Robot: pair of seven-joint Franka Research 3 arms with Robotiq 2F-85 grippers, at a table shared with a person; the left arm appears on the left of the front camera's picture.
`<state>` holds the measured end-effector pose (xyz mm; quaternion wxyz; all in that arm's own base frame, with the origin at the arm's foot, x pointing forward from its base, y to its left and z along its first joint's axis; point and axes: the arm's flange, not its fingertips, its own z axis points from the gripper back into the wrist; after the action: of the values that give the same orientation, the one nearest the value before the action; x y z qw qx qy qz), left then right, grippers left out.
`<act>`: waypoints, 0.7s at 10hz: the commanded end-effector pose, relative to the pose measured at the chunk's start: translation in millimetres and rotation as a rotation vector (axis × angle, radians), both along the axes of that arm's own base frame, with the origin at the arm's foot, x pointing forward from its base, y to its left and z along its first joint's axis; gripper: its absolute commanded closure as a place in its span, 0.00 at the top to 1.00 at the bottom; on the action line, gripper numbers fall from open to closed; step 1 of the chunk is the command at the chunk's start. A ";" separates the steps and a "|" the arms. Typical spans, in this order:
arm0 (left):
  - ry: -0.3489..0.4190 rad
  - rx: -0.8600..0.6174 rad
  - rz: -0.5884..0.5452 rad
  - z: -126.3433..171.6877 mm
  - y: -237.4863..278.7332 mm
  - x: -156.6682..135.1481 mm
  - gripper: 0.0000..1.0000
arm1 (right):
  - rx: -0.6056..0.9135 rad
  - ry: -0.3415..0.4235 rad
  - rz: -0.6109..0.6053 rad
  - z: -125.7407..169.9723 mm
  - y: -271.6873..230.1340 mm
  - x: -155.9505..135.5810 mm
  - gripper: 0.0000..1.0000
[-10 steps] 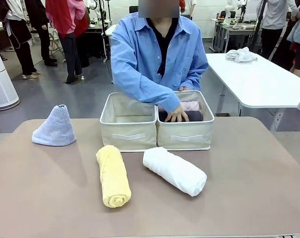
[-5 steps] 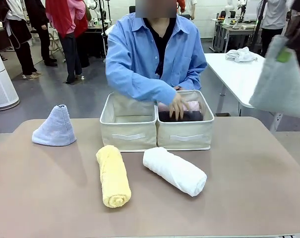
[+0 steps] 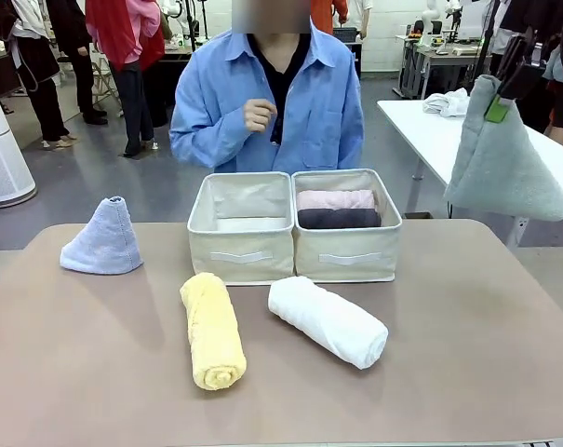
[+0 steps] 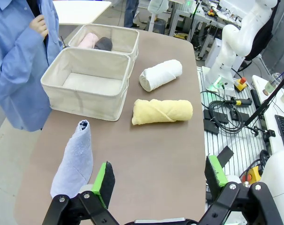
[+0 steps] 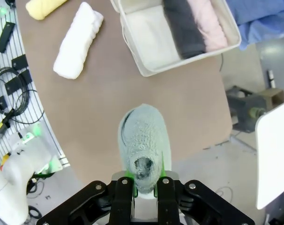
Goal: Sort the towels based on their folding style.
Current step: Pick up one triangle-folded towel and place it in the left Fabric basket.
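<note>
My right gripper (image 3: 497, 104) is up high past the table's (image 3: 449, 372) far right corner. Its jaws are pinched tight on the tip of the pale grey-green cone (image 3: 504, 163), which hangs point-up and clear of everything. In the right wrist view the cone sits over the bare strip of table between the right bin (image 3: 348, 256) and the table edge.

My left gripper (image 4: 160, 176) has its jaws spread wide with nothing between them. It hovers over the left end of the table, and the lavender cone (image 4: 76, 161) stands just beside one finger, near that table edge.

There is open table right of the white roll (image 3: 328, 320), and more between the lavender cone and the yellow roll (image 3: 212, 329). The yellow roll's near end is close to my edge of the table. The two rolls lie near each other, just in front of the bins, and are not touching.

The left bin (image 3: 241, 253) and the right bin stand wall to wall. The left bin's bare floor shows.

The right bin's front wall hides all but the tops of the pink roll (image 3: 335, 199) and the dark grey roll (image 3: 339, 218), which lie side by side. In the front view the right gripper is dark against the background and hard to trace. In the left wrist view my finger covers the lavender cone's base.

I count four rolls, two cones and two bins. The person's hand (image 3: 258, 115) is raised at the chest, well back from the bins.
</note>
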<state>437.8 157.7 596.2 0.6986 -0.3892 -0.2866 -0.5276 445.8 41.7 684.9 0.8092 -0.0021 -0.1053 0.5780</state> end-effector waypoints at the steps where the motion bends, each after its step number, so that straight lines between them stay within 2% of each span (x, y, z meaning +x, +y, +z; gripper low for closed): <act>1: -0.006 -0.001 0.011 1.3 -0.3 -0.7 1.00 | 0.021 -0.003 -0.002 1.7 -3.5 -4.4 0.17; 4: -0.006 -0.001 0.011 1.3 -0.3 -0.7 1.00 | 0.002 -0.004 -0.003 2.0 -2.2 -1.5 0.17; 7: -0.006 -0.001 0.011 1.3 -0.3 -0.7 1.00 | 0.031 -0.017 0.123 -4.0 43.9 34.3 0.17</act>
<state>437.8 157.7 596.4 0.6986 -0.3891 -0.2867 -0.5277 462.4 74.1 676.0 0.7895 0.0006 -0.1056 0.6046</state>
